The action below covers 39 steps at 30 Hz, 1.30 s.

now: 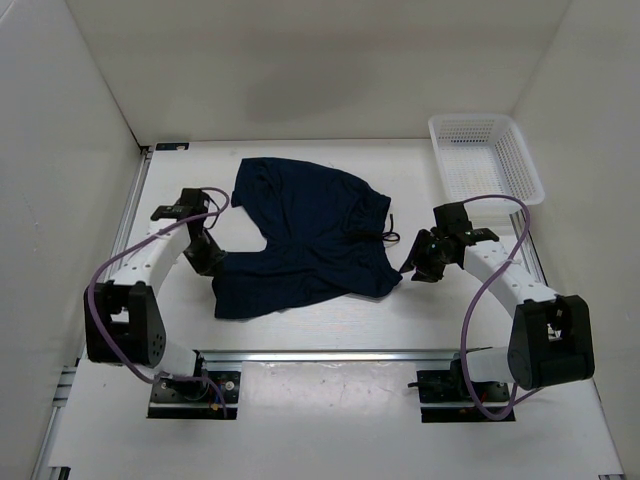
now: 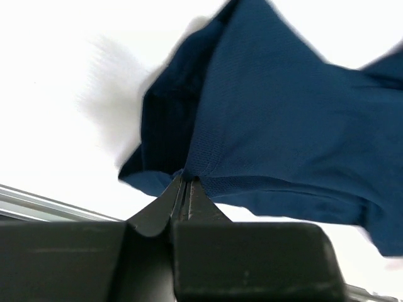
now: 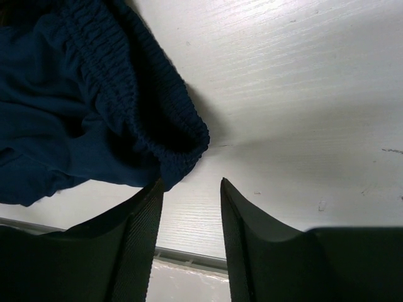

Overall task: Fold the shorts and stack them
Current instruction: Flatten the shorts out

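The left arm (image 1: 150, 255) reaches forward with a bent elbow, wrist low over the worktop (image 1: 330, 330). The left claw (image 2: 184, 181) is pinched tight on a leg hem of the shorts (image 1: 310, 235), at their 8 o'clock edge. The shorts lie spread mid-worktop, waistband toward 3 o'clock. The right arm (image 1: 500, 270) angles in low. The right claw (image 3: 189, 185) stands half open and grips nothing, with the 4 o'clock waistband corner just at its left finger.

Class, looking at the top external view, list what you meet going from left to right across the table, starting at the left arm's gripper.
left gripper, shut on the hem → shorts → right gripper, open → white mesh basket
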{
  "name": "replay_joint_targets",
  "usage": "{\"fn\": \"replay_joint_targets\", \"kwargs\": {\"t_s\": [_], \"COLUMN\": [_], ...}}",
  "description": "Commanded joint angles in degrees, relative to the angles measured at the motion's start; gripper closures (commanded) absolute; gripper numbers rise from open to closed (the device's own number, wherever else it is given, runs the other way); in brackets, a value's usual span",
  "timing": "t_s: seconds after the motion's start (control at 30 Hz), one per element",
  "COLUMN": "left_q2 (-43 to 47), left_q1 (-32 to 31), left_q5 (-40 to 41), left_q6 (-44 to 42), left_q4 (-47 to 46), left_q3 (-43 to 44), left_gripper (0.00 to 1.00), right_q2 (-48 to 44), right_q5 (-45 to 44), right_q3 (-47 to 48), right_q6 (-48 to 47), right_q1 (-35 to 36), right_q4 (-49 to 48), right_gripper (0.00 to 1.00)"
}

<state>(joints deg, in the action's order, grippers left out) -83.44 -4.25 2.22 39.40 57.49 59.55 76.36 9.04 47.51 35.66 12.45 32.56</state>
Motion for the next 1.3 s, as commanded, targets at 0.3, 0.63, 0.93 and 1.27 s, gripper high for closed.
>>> {"fn": "replay_joint_targets", "kwargs": {"t_s": [0.3, 0.63, 0.93, 1.27], "left_q2": [8.2, 5.3, -17.4, -9.9], "left_q1": [0.0, 0.0, 7.2, 9.6], "left_q5": [-0.8, 0.1, -0.9, -10.0], "left_q6": [-1.4, -2.0, -6.4, -7.2], "left_q4": [4.9, 5.4, 13.4, 7.6], "left_q3": [9.1, 15.5, 69.3, 61.3], "left_gripper": [0.89, 0.89, 0.89, 0.89], "right_q2": [7.7, 16.9, 31.5, 16.0], "right_q5": [8.8, 4.0, 2.5, -0.7], "right_q3": [0.3, 7.2, 59.9, 51.9], "right_q6": [4.0, 6.6, 1.6, -0.4], "right_q1": [0.7, 7.3, -2.3, -3.9], "right_q4": [-9.3, -10.8, 6.3, 2.5], "right_gripper": [0.31, 0.91, 1.00, 1.00]}}
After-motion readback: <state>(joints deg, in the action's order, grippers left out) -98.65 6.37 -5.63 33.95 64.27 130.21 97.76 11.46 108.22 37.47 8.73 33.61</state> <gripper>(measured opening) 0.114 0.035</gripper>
